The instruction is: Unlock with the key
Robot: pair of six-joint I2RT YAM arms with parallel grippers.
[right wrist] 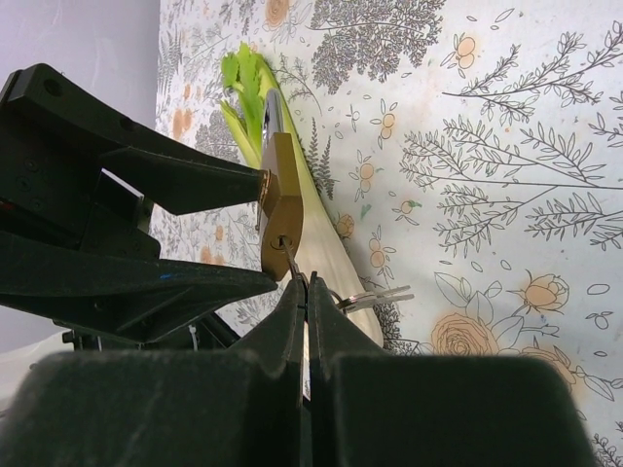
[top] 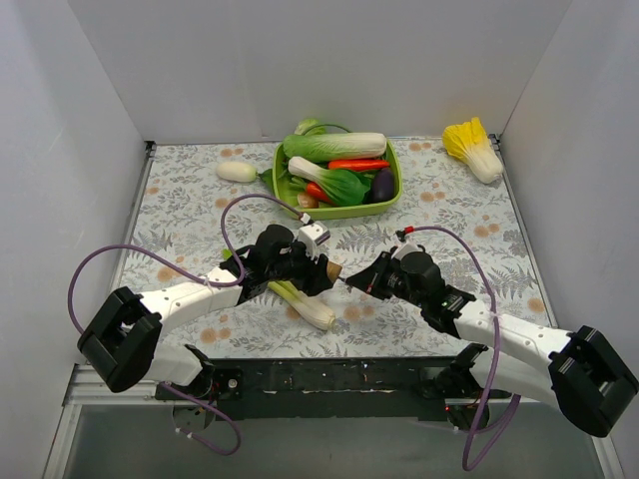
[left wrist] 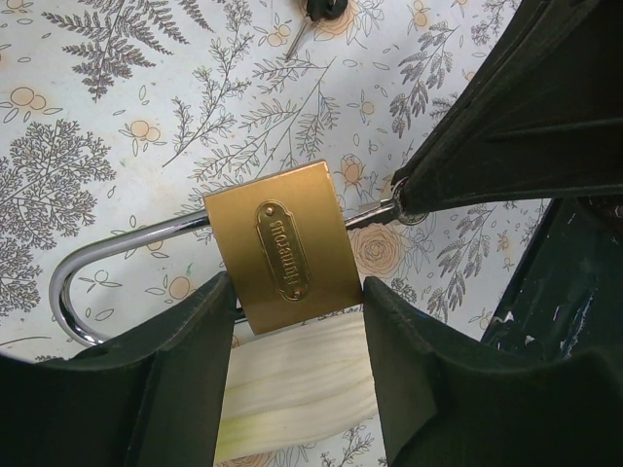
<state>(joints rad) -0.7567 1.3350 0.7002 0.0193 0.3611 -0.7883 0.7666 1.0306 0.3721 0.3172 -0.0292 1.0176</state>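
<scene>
A brass padlock (left wrist: pixel 287 253) with a silver shackle (left wrist: pixel 68 282) is clamped by its body between the fingers of my left gripper (left wrist: pixel 297 287), held just above the table over a leek (left wrist: pixel 292 379). My right gripper (right wrist: pixel 300 282) is shut on the key (right wrist: pixel 290 261), whose blade sits in the keyhole in the padlock's (right wrist: pixel 280 209) end. Spare keys (right wrist: pixel 375 297) hang from its ring. In the top view the left gripper (top: pixel 324 271) and right gripper (top: pixel 351 282) meet tip to tip at table centre. Another black-headed key (left wrist: pixel 310 19) lies on the cloth.
A leek (top: pixel 305 304) lies under the grippers. A green bowl (top: pixel 391 195) of vegetables stands behind them. A white vegetable (top: pixel 237 172) lies at the back left and a yellow cabbage (top: pixel 474 150) at the back right. Grey walls enclose the table.
</scene>
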